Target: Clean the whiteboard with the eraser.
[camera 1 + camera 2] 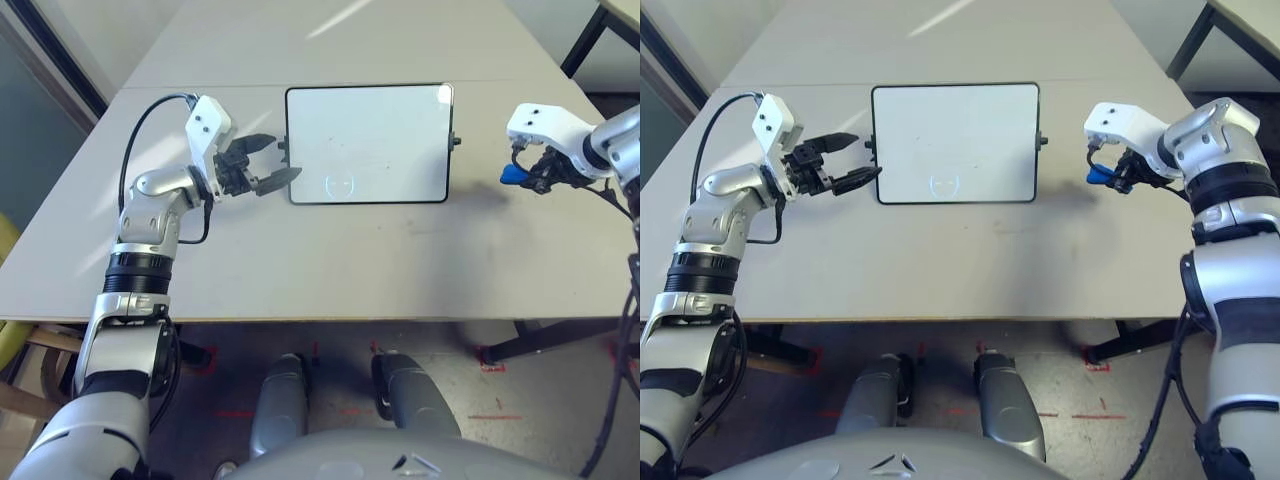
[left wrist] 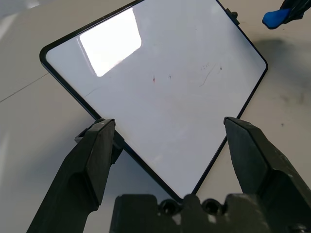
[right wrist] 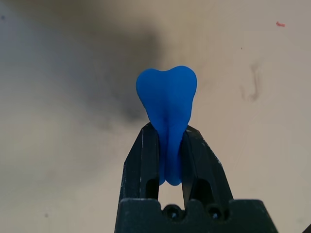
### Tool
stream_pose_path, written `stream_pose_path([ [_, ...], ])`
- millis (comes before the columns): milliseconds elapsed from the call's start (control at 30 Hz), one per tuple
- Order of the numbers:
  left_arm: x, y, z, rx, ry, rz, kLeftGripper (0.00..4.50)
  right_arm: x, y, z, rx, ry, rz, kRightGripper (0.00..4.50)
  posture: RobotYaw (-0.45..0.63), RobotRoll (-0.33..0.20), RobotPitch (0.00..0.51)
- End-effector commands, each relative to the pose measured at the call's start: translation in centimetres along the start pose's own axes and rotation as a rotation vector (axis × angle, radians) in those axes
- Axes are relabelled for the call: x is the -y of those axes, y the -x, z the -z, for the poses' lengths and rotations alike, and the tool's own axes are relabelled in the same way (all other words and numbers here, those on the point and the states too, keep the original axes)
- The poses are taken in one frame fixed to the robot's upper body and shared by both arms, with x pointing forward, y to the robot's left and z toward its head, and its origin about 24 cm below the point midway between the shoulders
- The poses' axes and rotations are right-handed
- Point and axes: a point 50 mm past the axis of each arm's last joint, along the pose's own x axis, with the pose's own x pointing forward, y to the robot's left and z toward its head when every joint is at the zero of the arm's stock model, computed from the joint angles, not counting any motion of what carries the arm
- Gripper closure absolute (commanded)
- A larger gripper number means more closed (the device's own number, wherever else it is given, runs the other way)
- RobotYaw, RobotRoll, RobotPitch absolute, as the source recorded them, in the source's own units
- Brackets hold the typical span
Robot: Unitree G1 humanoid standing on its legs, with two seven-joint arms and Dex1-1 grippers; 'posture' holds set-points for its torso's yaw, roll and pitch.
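You have the whiteboard (image 1: 369,145) lying flat on the table (image 1: 345,260), between the two arms of the robot. It is a white board with a thin black frame, and a small black knob (image 1: 455,141) sits on its right short side. The left pincer (image 1: 278,158) is released: its two black fingers are spread wide apart, at the left edge of the board. In the left wrist view you can see the corner of the board between these two fingers, and one finger (image 2: 92,160) is in front of the knob of that side. I cannot tell if it touches the knob.

The right pincer (image 3: 169,130) is clenched on the eraser (image 3: 167,97), and it grasps this blue block at its narrow middle. The wider end of the eraser comes out past the fingertips. You find the eraser to the right of the board, well apart from it, and there is a shadow (image 3: 131,53) on the table near it.

On the board, please see a small red mark (image 2: 154,79), some little dark marks (image 2: 204,66) and a thin line (image 2: 208,75). The board also has a bright reflection (image 2: 112,41) on its surface.
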Motion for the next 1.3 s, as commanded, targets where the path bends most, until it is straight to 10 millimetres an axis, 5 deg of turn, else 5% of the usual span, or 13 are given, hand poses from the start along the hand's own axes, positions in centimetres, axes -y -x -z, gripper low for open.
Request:
stream_pose_path([
  [33,-0.3,0.6,0.1,-0.001,0.006,-0.026,0.00,0.1,-0.2,0.2,0.021,-0.092,0.014,4.08,-0.11,0.000,0.117],
  [367,-0.5,1.3,0.1,-0.010,0.005,-0.051,0.00,-0.6,-1.4,1.5,-0.014,-0.251,-0.009,4.08,-0.10,0.000,0.124],
  [733,-0.4,0.7,0.0,-0.007,0.005,-0.045,0.00,-1.7,-1.5,2.1,0.024,-0.673,-0.099,4.08,-0.12,0.000,0.127],
  [1100,-0.1,0.4,0.0,0.000,0.011,-0.041,0.00,-2.3,-2.3,2.7,-0.014,-0.727,-0.053,4.08,-0.12,0.000,0.128],
  [1300,-0.3,1.0,-0.1,0.015,0.017,-0.077,0.00,-1.8,-2.3,2.5,0.015,-0.677,-0.016,2.01,-0.10,0.000,0.127],
])
